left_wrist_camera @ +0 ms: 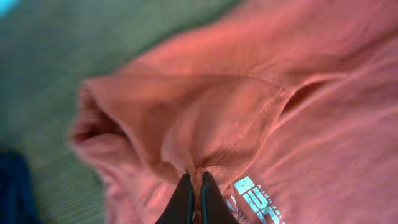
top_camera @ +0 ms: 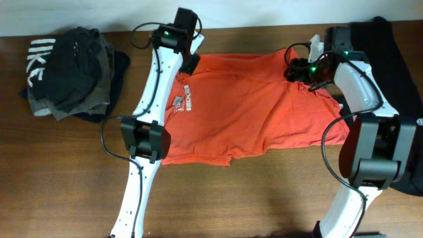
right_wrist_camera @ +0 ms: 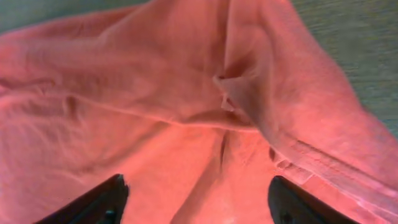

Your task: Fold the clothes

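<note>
The red T-shirt [top_camera: 251, 106] lies spread out and a bit crumpled in the middle of the wooden table [top_camera: 264, 198], with a pile of dark clothes [top_camera: 69, 73] off to one side. It looks soft, light and floppy, so I think it will sag when lifted. The left gripper [left_wrist_camera: 196, 182] is pinched tight on a fold near the white logo [left_wrist_camera: 255, 199]. The right gripper [right_wrist_camera: 196, 183] hangs wide apart over the cloth, holding nothing. Edges and corners look best to grab.
</note>
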Controlling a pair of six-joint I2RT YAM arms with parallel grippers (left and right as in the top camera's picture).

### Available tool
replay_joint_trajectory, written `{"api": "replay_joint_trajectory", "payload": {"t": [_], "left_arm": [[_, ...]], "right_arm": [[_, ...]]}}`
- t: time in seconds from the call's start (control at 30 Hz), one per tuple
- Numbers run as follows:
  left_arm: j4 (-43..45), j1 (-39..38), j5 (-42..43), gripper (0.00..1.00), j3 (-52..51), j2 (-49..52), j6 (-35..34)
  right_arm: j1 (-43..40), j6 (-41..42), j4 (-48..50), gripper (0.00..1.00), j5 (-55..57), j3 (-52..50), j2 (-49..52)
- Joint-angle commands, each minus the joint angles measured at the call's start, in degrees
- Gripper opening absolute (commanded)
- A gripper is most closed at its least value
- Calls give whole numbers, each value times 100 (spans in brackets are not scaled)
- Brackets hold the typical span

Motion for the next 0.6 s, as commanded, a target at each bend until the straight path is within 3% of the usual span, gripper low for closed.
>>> {"api": "replay_joint_trajectory", "payload": {"t": [0.0,0.2,0.57], "left_arm": [[-96,39,-79,1,474,13,-361],[-118,39,-76,1,610,15,-372],[-177,42,-79,1,610,15,-369]], "right_arm": [[57,37,-192,66,140,96,55],[76,83,-621,52,378,20,133],[-2,258,-243,52,994,-129,444]]}}
